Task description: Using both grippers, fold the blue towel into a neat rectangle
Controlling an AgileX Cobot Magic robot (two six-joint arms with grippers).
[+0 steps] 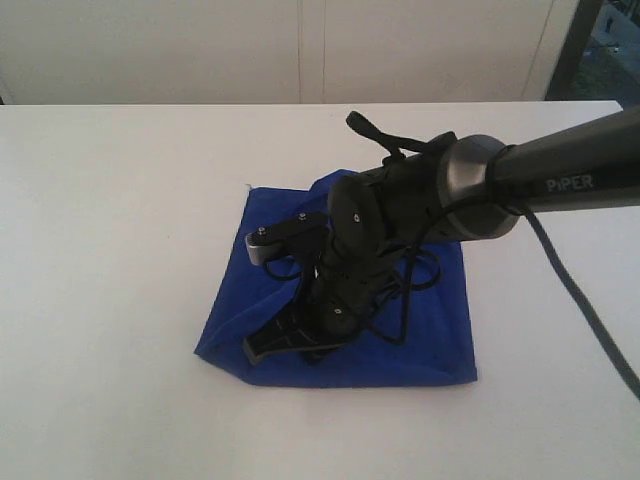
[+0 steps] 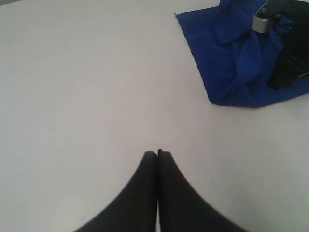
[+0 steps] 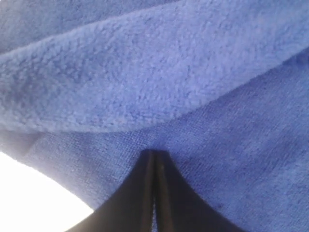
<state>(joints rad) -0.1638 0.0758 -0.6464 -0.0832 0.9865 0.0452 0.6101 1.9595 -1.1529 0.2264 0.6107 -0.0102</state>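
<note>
I see the blue towel (image 1: 430, 330) lying rumpled in the middle of the white tabletop (image 1: 120, 200), with one layer folded over another. My right tool (image 3: 154, 157) is low on the cloth, toward its lower-left corner in the exterior view. Its fingers are pressed together with the tips on the fabric, and I can't make out any cloth pinched between them. My left tool (image 2: 158, 154) is likewise drawn together over bare tabletop, well apart from the towel.

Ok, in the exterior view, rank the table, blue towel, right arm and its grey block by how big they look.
1. table, largest.
2. blue towel and right arm: similar spread, and the arm looks nearer the camera, so I leave them unranked.
3. grey block, smallest.
</note>
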